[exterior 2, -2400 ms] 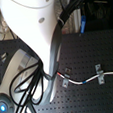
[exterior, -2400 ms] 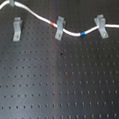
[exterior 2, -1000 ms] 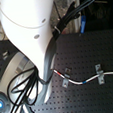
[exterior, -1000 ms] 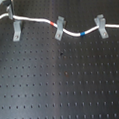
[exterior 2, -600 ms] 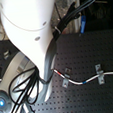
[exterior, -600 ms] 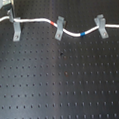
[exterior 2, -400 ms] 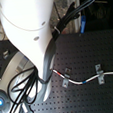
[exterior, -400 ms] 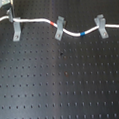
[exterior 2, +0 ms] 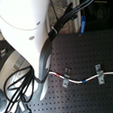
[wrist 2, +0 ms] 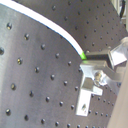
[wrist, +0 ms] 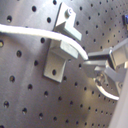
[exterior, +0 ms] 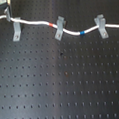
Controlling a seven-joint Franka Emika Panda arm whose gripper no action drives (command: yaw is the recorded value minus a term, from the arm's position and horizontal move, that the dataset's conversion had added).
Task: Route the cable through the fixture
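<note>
The cable (exterior: 41, 22) is lying across all 3 brackets on the table (exterior: 62, 90), with the middle fixture (exterior: 59, 29) sitting at 12 o'clock. The end effector (wrist: 92, 68) is pinching the cable tight.

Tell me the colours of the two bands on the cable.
Red and blue, clearest in the first exterior view.

No legible text, label or number — anywhere in view.

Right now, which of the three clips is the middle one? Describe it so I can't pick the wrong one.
On the black perforated board, three grey clips stand in a row along the white cable. The middle clip is the one with the cable's red band right beside it; the blue band lies between it and the next clip.
</note>
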